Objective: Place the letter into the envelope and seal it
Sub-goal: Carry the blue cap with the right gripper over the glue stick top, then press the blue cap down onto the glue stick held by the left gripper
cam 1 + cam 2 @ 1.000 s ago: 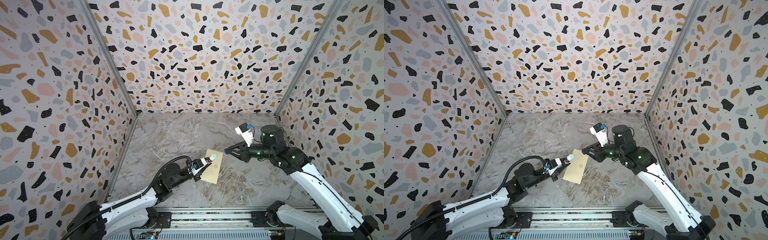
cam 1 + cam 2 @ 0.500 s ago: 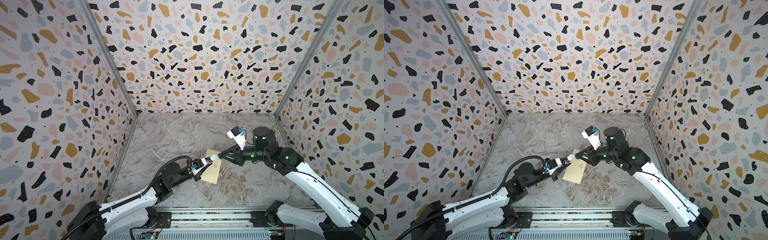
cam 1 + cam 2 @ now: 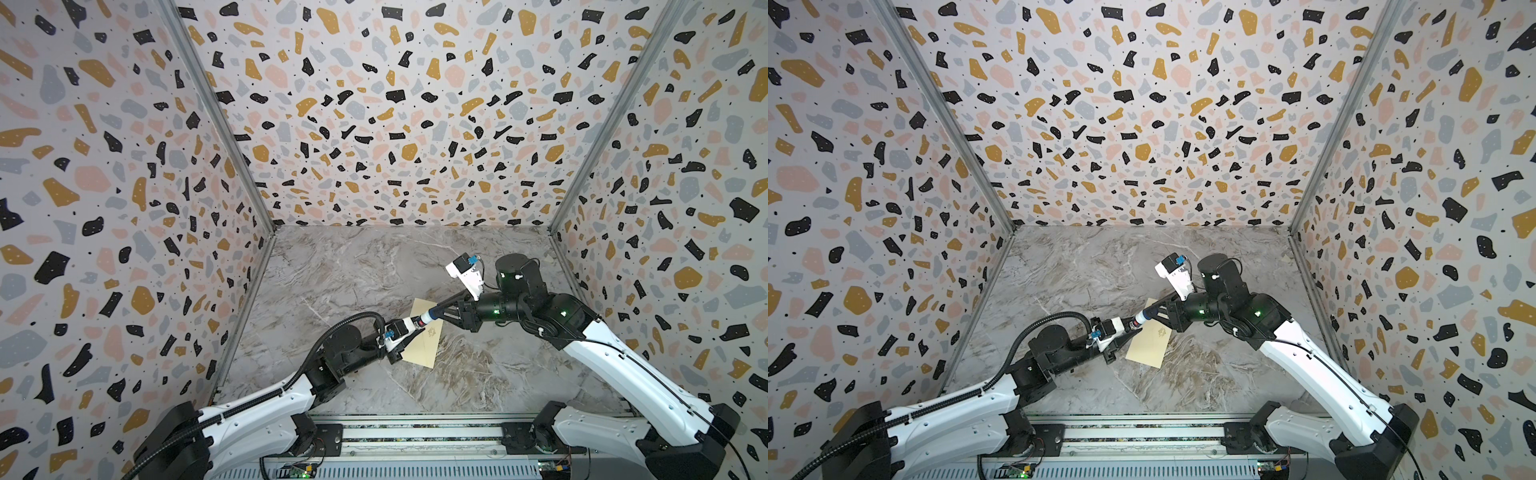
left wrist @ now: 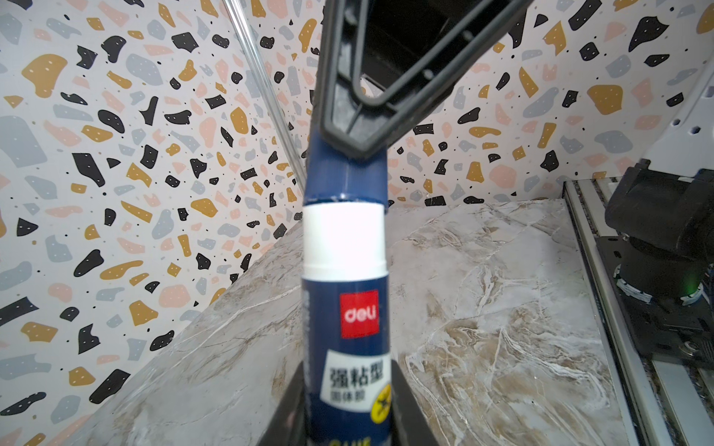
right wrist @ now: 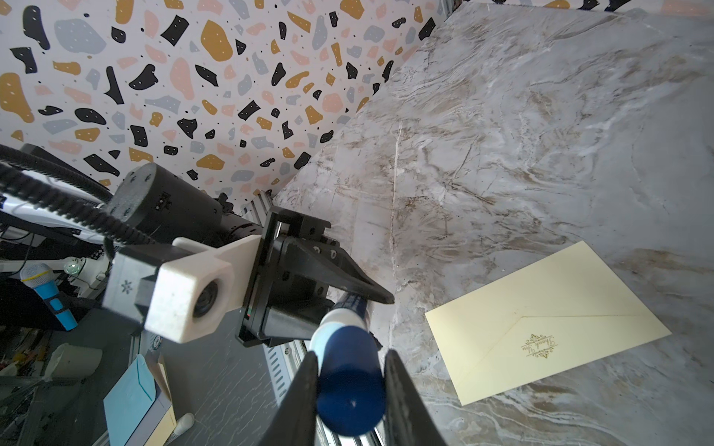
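Over marble table point(image 3: 353, 270): left gripper point(image 4: 347, 409) clamps glue stick point(image 4: 345, 316), right gripper point(image 5: 351, 355) pinches its cap point(image 5: 347, 401) (envelope point(image 5: 541, 309) nearby).

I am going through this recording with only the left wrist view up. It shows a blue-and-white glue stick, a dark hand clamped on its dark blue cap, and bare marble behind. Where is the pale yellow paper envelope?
Observer: The pale cream-yellow paper envelope lies flat on the grey marble tabletop. It is close to where the left hand and right hand meet on the blue-and-white glue stick, and neither hand holds it.
Operator: Is its flap up, ready for glue?
Observer: No. The triangular flap is folded down, with its small gold emblem facing up. I cannot tell whether it is stuck.
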